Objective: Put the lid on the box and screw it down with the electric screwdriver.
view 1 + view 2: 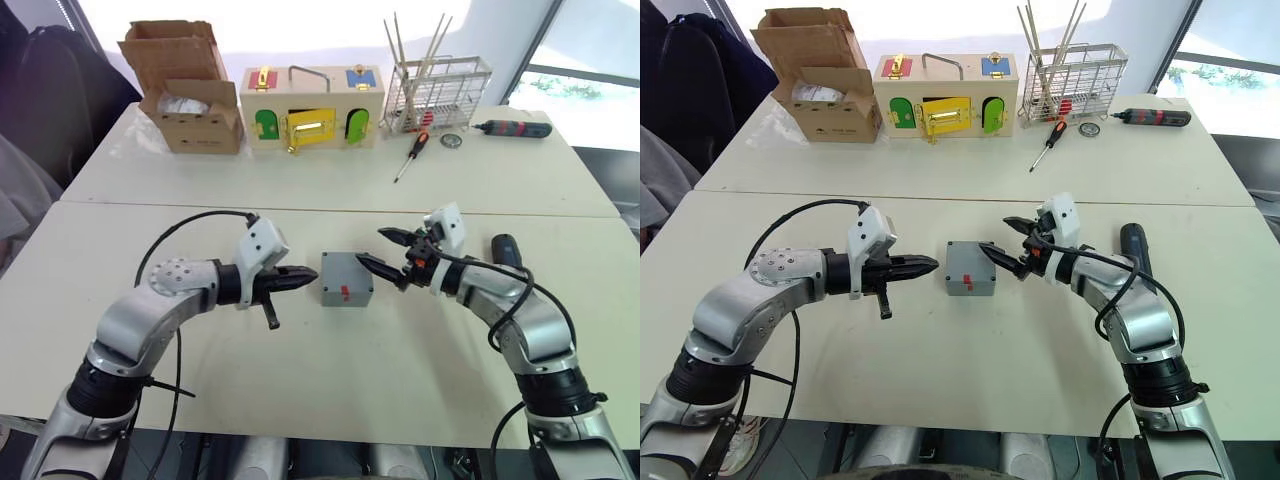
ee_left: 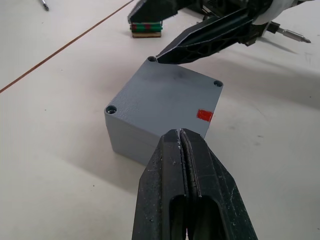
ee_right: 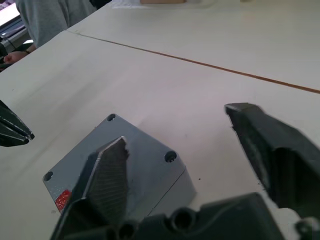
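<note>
The grey box (image 1: pixel 346 280) sits lidded on the near table between my pinched-shut, empty left gripper (image 1: pixel 296 281) and spread-open, empty right gripper (image 1: pixel 388 251); I should steady it squarely, then fetch the electric screwdriver (image 1: pixel 508 249) lying behind my right arm.

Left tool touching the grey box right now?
Apart. The right eye view shows a thin strip of bare table between the tip of the shut left tool and the box.
</note>
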Tool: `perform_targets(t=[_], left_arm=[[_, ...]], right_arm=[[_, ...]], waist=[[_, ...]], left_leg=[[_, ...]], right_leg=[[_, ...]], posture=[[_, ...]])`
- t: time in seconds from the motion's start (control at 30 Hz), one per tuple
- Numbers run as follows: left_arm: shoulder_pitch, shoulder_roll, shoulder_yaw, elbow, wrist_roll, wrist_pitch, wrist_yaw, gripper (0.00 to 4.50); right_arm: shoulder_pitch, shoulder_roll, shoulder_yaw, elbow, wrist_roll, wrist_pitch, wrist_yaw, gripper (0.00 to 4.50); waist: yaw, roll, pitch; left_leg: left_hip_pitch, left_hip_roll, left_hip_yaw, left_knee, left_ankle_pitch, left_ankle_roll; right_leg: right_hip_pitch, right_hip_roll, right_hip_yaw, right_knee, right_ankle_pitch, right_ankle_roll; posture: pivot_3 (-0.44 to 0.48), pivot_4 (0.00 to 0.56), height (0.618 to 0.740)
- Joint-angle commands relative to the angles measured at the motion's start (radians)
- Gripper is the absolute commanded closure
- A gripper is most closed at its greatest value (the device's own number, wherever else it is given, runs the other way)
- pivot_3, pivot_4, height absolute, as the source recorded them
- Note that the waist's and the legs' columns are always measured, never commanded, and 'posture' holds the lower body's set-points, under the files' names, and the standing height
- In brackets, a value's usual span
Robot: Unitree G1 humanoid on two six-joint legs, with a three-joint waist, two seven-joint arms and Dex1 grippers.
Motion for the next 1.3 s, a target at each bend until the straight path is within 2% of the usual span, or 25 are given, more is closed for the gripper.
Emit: perform_targets(t=[0.03,0.13,0.23,0.3,0.37,0.43,0.57,0.67,0.73,0.8,0.9,0.97,1.1,1.3], left_arm=[[-0.014,0.0,-0.001,-0.01,0.003,-0.022,-0.005,4.5],[-0.028,-0.005,-0.006,-0.006,0.007,-0.037,-0.013,4.5],[-0.059,-0.026,-0.012,-0.021,-0.018,-0.038,-0.028,4.5],[-0.089,-0.059,-0.029,-0.037,-0.046,-0.037,-0.047,4.5],[-0.108,-0.08,-0.054,-0.048,-0.058,-0.04,-0.066,4.5],[-0.116,-0.089,-0.077,-0.051,-0.054,-0.049,-0.081,4.5],[-0.131,-0.113,-0.136,-0.034,-0.028,-0.082,-0.103,4.5],[-0.138,-0.114,-0.167,-0.022,0.0,-0.116,-0.118,4.5],[-0.14,-0.118,-0.181,-0.023,0.011,-0.126,-0.12,4.5],[-0.14,-0.119,-0.193,-0.028,0.021,-0.132,-0.119,4.5],[-0.119,-0.111,-0.219,-0.066,0.044,-0.134,-0.108,4.5],[-0.103,-0.098,-0.23,-0.09,0.061,-0.132,-0.098,4.5],[-0.085,-0.101,-0.228,-0.117,0.064,-0.114,-0.071,4.5],[-0.054,-0.125,-0.214,-0.162,0.037,-0.081,-0.025,4.5]], right_arm=[[0.0,-0.014,-0.072,-0.073,0.05,0.023,-0.002,0.02],[-0.023,-0.004,-0.178,-0.113,0.132,0.107,-0.063,0.02],[-0.142,0.014,-0.377,-0.1,0.309,0.337,-0.231,0.02],[-0.238,-0.068,-0.475,-0.069,0.424,0.541,-0.262,0.02],[-0.288,-0.172,-0.487,-0.053,0.428,0.623,-0.253,0.02],[-0.303,-0.275,-0.447,-0.041,0.37,0.6,-0.228,0.02],[-0.352,-0.546,-0.335,0.044,0.392,0.767,-0.087,0.02],[-0.377,-0.788,-0.135,0.125,0.4,0.942,0.062,0.02],[-0.389,-0.88,-0.035,0.167,0.412,0.992,0.16,0.02],[-0.414,-0.908,0.035,0.22,0.381,0.984,0.207,0.02],[-0.42,-0.937,0.217,0.295,0.232,0.844,0.309,0.02],[-0.466,-0.901,0.297,0.391,0.143,0.746,0.382,0.02],[-0.578,-0.836,0.43,0.564,0.017,0.724,0.495,0.02],[-0.65,-0.757,0.578,0.71,-0.125,0.739,0.615,0.02]], waist=[[0.0,0.0,0.0],[0.001,0.0,0.0],[0.0,0.001,0.0],[0.004,0.001,0.001],[0.009,0.002,0.001],[0.01,0.002,0.001],[0.006,0.003,0.002],[0.001,0.004,0.003],[0.0,0.004,0.003],[-0.004,0.004,0.003],[-0.006,0.005,0.003],[-0.004,0.006,0.004],[-0.002,0.007,0.005],[0.001,0.007,0.005]], left_leg=[[0.0,0.0,0.0,0.0,0.0,0.0],[0.0,0.0,0.0,0.0,0.0,0.0],[0.0,0.0,0.0,0.0,0.0,0.0],[-0.001,0.0,0.0,0.0,0.0,0.0],[-0.001,-0.001,0.0,0.0,0.0,0.0],[-0.001,0.0,0.0,-0.001,0.0,0.0],[-0.002,-0.001,0.004,0.0,-0.003,0.006],[-0.001,-0.001,0.004,0.001,-0.004,0.008],[-0.001,-0.001,0.003,0.001,-0.004,0.008],[-0.001,0.0,0.004,0.001,-0.004,0.008],[-0.001,0.0,0.006,0.001,-0.004,0.009],[-0.001,0.0,0.006,0.001,-0.004,0.009],[-0.001,0.0,0.006,0.001,-0.004,0.008],[-0.002,-0.001,0.006,0.001,-0.003,0.007]], right_leg=[[0.0,0.0,0.0,0.0,0.0,0.0],[0.0,0.0,0.0,0.0,0.0,0.0],[0.0,0.0,0.0,0.0,0.0,0.0],[0.0,-0.001,0.0,0.0,0.0,0.0],[-0.001,-0.002,0.0,0.0,0.0,0.0],[-0.001,-0.002,-0.001,-0.001,0.0,0.0],[0.0,-0.004,0.0,-0.002,0.0,0.0],[0.0,-0.004,0.0,-0.002,0.0,0.0],[0.001,-0.004,-0.001,-0.003,0.0,0.0],[0.001,-0.003,-0.001,-0.004,0.0,-0.001],[0.0,-0.003,0.0,-0.005,0.0,0.0],[0.0,-0.003,0.0,-0.005,0.0,0.0],[-0.001,-0.003,0.001,-0.004,0.0,0.0],[-0.001,-0.003,0.0,-0.004,0.0,0.0]], posture=[[0.0,0.15,0.735],[0.0,0.15,0.735],[0.0,0.15,0.735],[0.0,0.15,0.735],[0.0,0.15,0.735],[0.0,0.15,0.735],[0.0,0.15,0.735],[0.0,0.15,0.735],[0.0,0.15,0.735],[0.0,0.15,0.735],[0.0,0.15,0.735],[0.0,0.15,0.735],[0.0,0.15,0.735],[0.0,0.15,0.735]])
